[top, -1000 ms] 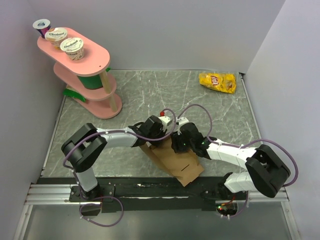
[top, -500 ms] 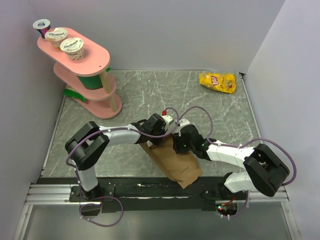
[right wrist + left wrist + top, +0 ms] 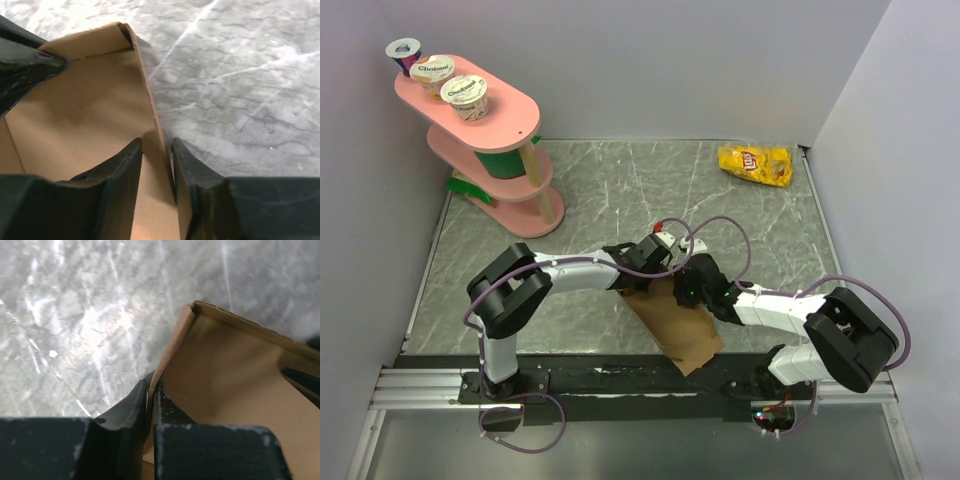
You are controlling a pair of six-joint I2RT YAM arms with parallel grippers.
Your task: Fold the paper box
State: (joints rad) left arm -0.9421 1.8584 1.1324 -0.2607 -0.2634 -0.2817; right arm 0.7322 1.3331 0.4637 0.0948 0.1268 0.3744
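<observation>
The paper box [image 3: 677, 325] is brown cardboard, lying near the table's front edge with its far end raised into walls. My left gripper [image 3: 653, 262] reaches in from the left at that far end. In the left wrist view the left gripper [image 3: 150, 386] is shut on the thin upright wall of the paper box [image 3: 235, 385]. My right gripper [image 3: 690, 287] meets the box from the right. In the right wrist view the right gripper [image 3: 157, 143] stands open astride the side wall of the box [image 3: 80, 115]. Its outer finger touches the wall; its inner finger stands apart from it.
A pink tiered stand [image 3: 505, 115] carrying yogurt cups [image 3: 463, 91] fills the far left corner. A yellow chip bag [image 3: 755, 164] lies at the far right. Grey walls close in the table on three sides. A black rail [image 3: 620, 378] runs along the front.
My left gripper has slid right along the box's far end and closed on its wall. The right gripper's jaws have narrowed around the side wall. The box has shifted slightly right.
</observation>
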